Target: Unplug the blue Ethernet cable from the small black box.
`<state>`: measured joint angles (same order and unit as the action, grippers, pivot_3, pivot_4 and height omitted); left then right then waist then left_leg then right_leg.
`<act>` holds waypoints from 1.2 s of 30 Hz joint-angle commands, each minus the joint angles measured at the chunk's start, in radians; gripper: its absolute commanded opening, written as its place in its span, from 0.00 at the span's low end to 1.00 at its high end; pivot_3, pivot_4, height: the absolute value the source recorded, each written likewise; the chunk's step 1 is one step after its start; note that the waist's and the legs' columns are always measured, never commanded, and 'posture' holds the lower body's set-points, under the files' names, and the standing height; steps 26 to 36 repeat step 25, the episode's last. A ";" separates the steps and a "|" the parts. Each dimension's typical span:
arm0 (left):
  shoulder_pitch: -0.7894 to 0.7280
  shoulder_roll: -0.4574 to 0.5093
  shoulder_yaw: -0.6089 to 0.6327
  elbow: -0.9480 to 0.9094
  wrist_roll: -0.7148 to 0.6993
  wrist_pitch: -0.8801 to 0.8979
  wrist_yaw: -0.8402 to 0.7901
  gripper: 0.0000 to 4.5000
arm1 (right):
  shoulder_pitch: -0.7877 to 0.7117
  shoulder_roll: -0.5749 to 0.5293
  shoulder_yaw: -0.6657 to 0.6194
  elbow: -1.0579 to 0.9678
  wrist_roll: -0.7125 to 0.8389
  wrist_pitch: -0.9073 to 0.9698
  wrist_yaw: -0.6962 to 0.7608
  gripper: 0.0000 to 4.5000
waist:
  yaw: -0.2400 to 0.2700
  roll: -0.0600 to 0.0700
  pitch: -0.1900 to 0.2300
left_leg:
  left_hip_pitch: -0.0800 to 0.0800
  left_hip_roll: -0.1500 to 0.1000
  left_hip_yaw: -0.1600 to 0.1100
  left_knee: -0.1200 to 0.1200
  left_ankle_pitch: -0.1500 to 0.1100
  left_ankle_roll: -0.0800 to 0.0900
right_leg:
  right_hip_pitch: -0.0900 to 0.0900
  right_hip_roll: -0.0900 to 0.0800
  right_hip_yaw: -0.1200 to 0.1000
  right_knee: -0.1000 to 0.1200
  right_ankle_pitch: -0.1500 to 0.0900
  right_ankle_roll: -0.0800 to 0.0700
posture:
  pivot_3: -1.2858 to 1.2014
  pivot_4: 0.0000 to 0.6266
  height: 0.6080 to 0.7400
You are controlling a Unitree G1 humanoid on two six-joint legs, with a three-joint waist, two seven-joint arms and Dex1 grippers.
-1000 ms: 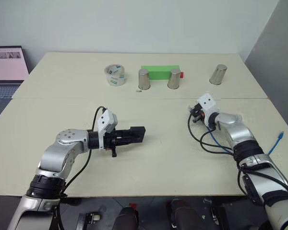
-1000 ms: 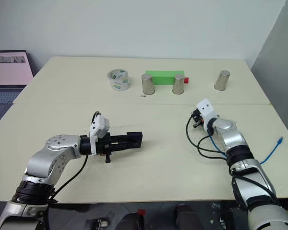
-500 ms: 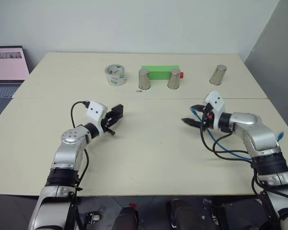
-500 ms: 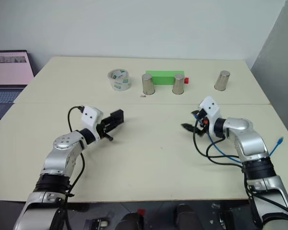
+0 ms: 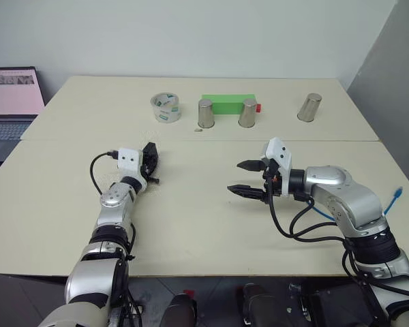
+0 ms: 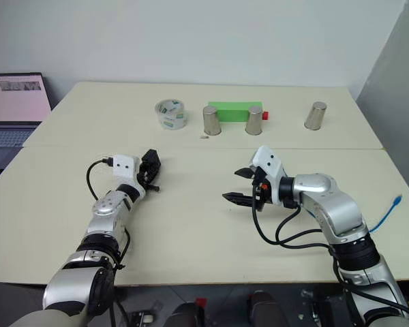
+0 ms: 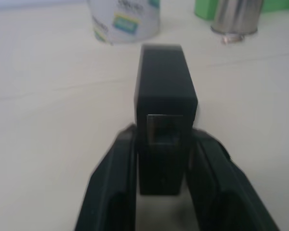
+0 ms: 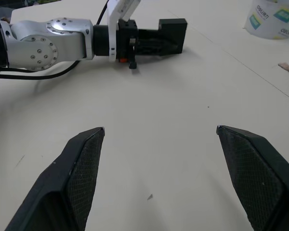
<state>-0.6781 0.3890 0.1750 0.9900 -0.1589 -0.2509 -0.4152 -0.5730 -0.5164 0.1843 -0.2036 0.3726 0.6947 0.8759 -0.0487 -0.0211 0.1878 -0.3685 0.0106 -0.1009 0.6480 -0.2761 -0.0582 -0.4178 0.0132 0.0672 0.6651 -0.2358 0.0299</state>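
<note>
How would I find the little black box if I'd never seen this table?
Look at the left side of the cream table, in front of the tape roll. The small black box sits between the left gripper fingers, flat and dark, unlike the shiny steel cups.

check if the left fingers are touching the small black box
Touching. In the left wrist view the small black box sits squeezed between the left gripper's two fingers, with no gap on either side.

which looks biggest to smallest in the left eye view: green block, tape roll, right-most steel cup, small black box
1. green block, the longest
2. tape roll
3. right-most steel cup, close to the roll, so that pair is unsure
4. small black box, smallest, partly hidden between the left gripper fingers
</note>
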 commanded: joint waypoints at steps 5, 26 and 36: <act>0.160 0.021 0.027 -0.212 -0.031 0.119 -0.027 0.68 | 0.013 -0.013 -0.014 -0.066 -0.004 -0.004 -0.028 0.88 | -0.011 0.000 0.000 | 0.004 0.000 0.001 -0.002 0.000 0.000 | 0.004 0.000 0.001 -0.001 -0.002 0.003 | 0.52 0.24 1.00; 0.478 0.485 0.131 -1.062 -0.311 0.702 -0.464 0.71 | 0.150 -0.217 -0.262 -0.058 0.048 0.021 -0.048 0.88 | -0.002 0.000 0.001 | 0.004 0.002 0.003 -0.002 0.000 0.000 | 0.004 0.001 0.001 -0.003 -0.004 0.001 | 0.52 0.24 1.00; 0.478 0.485 0.131 -1.062 -0.311 0.702 -0.464 0.71 | 0.150 -0.217 -0.262 -0.058 0.048 0.021 -0.048 0.88 | -0.002 0.000 0.001 | 0.004 0.002 0.003 -0.002 0.000 0.000 | 0.004 0.001 0.001 -0.003 -0.004 0.001 | 0.52 0.24 1.00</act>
